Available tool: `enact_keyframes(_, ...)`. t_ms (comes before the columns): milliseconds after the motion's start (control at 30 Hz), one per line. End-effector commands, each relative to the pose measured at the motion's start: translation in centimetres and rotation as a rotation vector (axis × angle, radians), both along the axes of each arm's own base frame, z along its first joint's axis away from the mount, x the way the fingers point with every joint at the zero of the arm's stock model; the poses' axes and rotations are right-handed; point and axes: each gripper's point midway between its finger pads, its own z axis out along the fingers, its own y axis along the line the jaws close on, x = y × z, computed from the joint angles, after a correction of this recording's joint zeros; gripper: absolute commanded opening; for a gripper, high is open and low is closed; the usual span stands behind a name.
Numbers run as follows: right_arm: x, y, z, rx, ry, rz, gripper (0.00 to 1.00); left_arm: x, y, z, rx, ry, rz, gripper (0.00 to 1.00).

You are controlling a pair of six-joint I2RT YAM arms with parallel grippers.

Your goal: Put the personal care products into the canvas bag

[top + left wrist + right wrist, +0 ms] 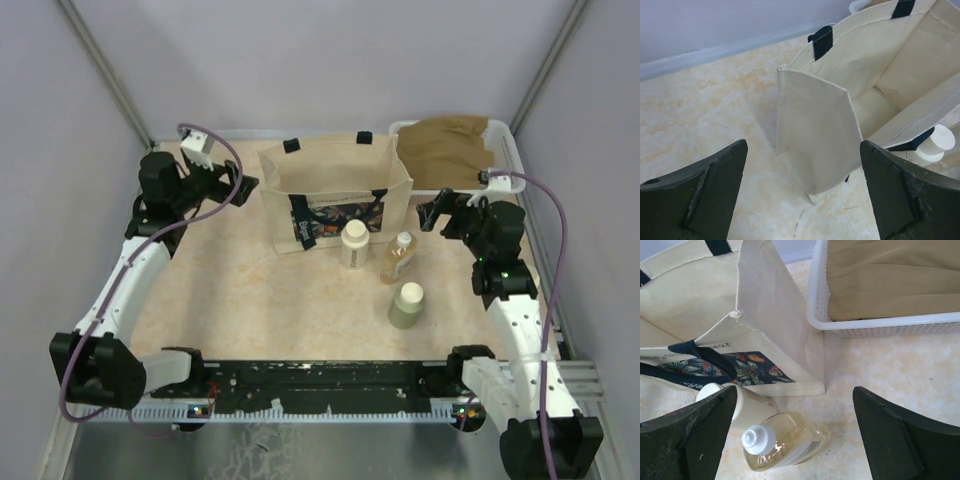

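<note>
The canvas bag [335,195] stands open at the table's back middle, print facing front. It also shows in the left wrist view [815,135] and the right wrist view [765,315]. In front of it stand a cream bottle [354,244], an amber-liquid bottle [397,258] and an olive-green cylinder [406,304]. My left gripper [240,185] is open and empty, just left of the bag [802,195]. My right gripper [428,213] is open and empty, right of the bag and of the amber bottle [785,440] and cream bottle [747,405].
A white basket [505,150] holding brown cloth stands at the back right, close beside the bag; it shows in the right wrist view [880,325]. Grey walls enclose the table on three sides.
</note>
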Motion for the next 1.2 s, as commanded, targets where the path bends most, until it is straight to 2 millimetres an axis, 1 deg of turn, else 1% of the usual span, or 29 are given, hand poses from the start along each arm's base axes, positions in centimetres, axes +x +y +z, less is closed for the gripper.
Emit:
enact_keyframes(0,0.2,-0.2,1.2,-0.026,-0.042,-0.002,0.99,-0.3,-1.5,5.3,-0.042,-0.166,-0.087,0.99)
enact_keyframes(67,0.3,-0.2,1.3,-0.025,-0.048,-0.004,0.99,0.2,-2.0,6.6,-0.044,-0.177,-0.117,0.99)
enact_keyframes(133,0.6,-0.1,1.6,-0.022,-0.06,0.002,0.99,1.1,-2.4,6.9,-0.027,-0.14,-0.139,0.99)
enact_keyframes(233,1.2,0.1,1.8,-0.018,-0.06,0.011,0.99,2.5,-3.0,6.1,-0.019,-0.071,-0.167,0.99)
enact_keyframes(333,1.7,0.4,1.1,-0.014,-0.024,0.022,0.99,3.7,-3.8,5.9,-0.024,-0.05,-0.205,1.0)
enact_keyframes(467,2.0,0.0,0.0,-0.027,0.008,0.001,0.99,4.6,-5.1,5.6,-0.016,-0.034,-0.216,0.99)
enact_keyframes(600,2.0,-0.4,-0.3,-0.041,0.025,-0.016,0.99,5.3,-5.7,4.9,0.001,-0.021,-0.186,0.99)
enact_keyframes(667,1.9,-0.5,-0.4,-0.045,0.029,-0.02,0.99,5.6,-6.2,4.3,0.008,-0.007,-0.148,0.99)
enact_keyframes(733,1.8,-0.8,-0.6,-0.053,0.039,-0.031,0.99,5.4,-6.9,3.5,0.03,0.013,-0.129,0.99)
enact_keyframes(833,1.7,-1.1,-0.7,-0.066,0.049,-0.047,0.99,5.2,-7.8,1.8,0.078,0.077,-0.086,0.99)
enact_keyframes(867,1.7,-1.2,-0.7,-0.067,0.049,-0.049,0.99,5.2,-7.8,1.0,0.1,0.106,-0.056,0.99)
enact_keyframes(933,1.7,-1.1,-0.5,-0.066,0.048,-0.046,0.99,5.6,-7.1,-0.8,0.15,0.162,0.025,0.99)
enact_keyframes(1033,1.7,-1.1,-0.4,-0.066,0.049,-0.046,0.99,5.6,-6.6,-3.1,0.169,0.236,0.075,0.99)
enact_keyframes(1100,1.7,-1.2,-0.5,-0.071,0.052,-0.05,0.99,5.5,-6.3,-4.2,0.177,0.262,0.104,0.99)
enact_keyframes(1167,1.6,-1.4,-0.7,-0.078,0.059,-0.057,0.99,5.5,-5.7,-4.9,0.181,0.278,0.138,0.99)
